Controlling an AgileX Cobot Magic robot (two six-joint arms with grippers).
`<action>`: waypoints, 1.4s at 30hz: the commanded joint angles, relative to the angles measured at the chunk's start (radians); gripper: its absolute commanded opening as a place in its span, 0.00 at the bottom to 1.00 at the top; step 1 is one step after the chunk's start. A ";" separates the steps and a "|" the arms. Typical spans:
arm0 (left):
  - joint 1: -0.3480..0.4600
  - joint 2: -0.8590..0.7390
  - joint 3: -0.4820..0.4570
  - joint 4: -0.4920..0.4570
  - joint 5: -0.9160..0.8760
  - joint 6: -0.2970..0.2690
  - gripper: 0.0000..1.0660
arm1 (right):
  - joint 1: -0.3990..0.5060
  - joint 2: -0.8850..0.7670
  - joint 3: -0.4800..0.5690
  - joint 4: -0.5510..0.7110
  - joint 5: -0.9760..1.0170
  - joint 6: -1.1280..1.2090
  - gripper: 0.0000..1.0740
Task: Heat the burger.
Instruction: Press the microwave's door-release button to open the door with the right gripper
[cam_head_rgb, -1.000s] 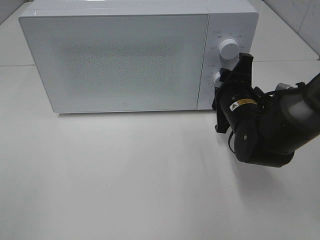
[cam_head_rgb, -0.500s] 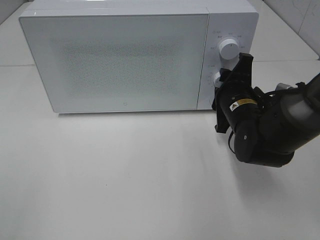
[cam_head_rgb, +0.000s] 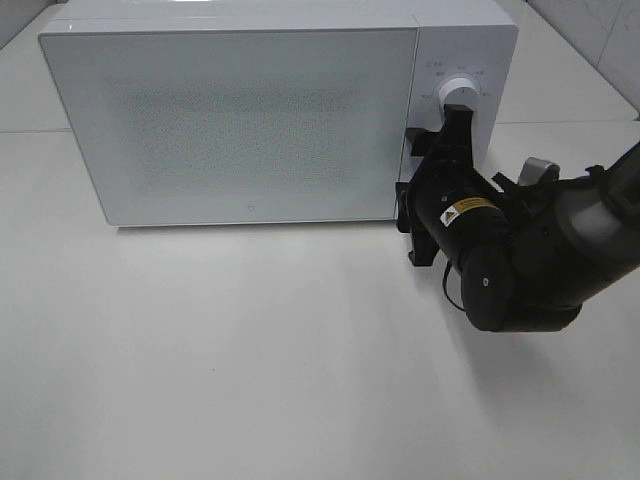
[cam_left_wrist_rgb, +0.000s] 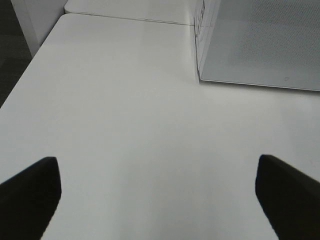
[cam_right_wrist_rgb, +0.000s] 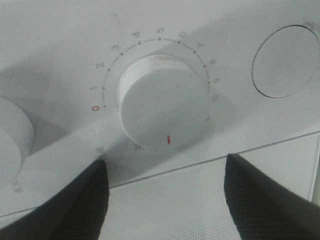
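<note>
Right claw (cam_right_wrist_rgb: 166, 161) is facing the control panel of the white microwave (cam_head_rgb: 250, 110). Its fingers (cam_right_wrist_rgb: 75, 200) are standing spread to either side of the lower dial (cam_right_wrist_rgb: 162, 107), clear of it. The dial's red mark is sitting well away from the 0 mark. The microwave door (cam_head_rgb: 240, 120) is standing closed. Left claw (cam_left_wrist_rgb: 156, 165) is hovering spread wide over bare tabletop (cam_left_wrist_rgb: 125, 100), gripping nothing. The burger is showing in no view, so its position cannot be told.
</note>
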 joint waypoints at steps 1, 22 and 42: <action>0.003 -0.015 0.003 -0.006 -0.013 0.001 0.92 | -0.010 -0.003 -0.024 0.000 -0.235 -0.022 0.60; 0.003 -0.015 0.003 -0.006 -0.013 0.001 0.92 | -0.010 -0.121 0.167 -0.012 -0.230 -0.068 0.60; 0.003 -0.015 0.003 -0.006 -0.013 0.001 0.92 | -0.013 -0.455 0.290 -0.133 0.064 -0.668 0.58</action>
